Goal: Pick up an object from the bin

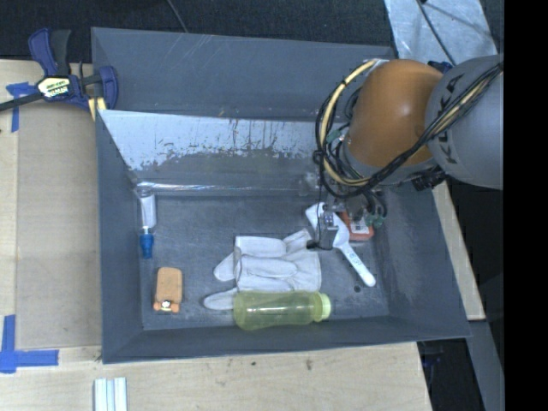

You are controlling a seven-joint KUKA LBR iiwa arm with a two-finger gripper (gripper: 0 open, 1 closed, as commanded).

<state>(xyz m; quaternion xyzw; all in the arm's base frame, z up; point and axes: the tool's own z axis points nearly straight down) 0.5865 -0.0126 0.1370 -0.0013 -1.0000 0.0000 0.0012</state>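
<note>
Gripper (328,229) sits low at 3 o'clock of the bin (120,229) floor. It is at the right edge of a white glove (270,264), near a white stick (360,268) and an orange piece (360,229). Whether its grip is spread or closed cannot be told. Nothing looks lifted, so the grasp and the raise appear still to come.

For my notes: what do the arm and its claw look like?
The arm is a thick silver-grey tube ending in a rounded orange-brown cover. Black and yellow cables loop around that cover. The claw beneath is small, dark and metallic.
</note>
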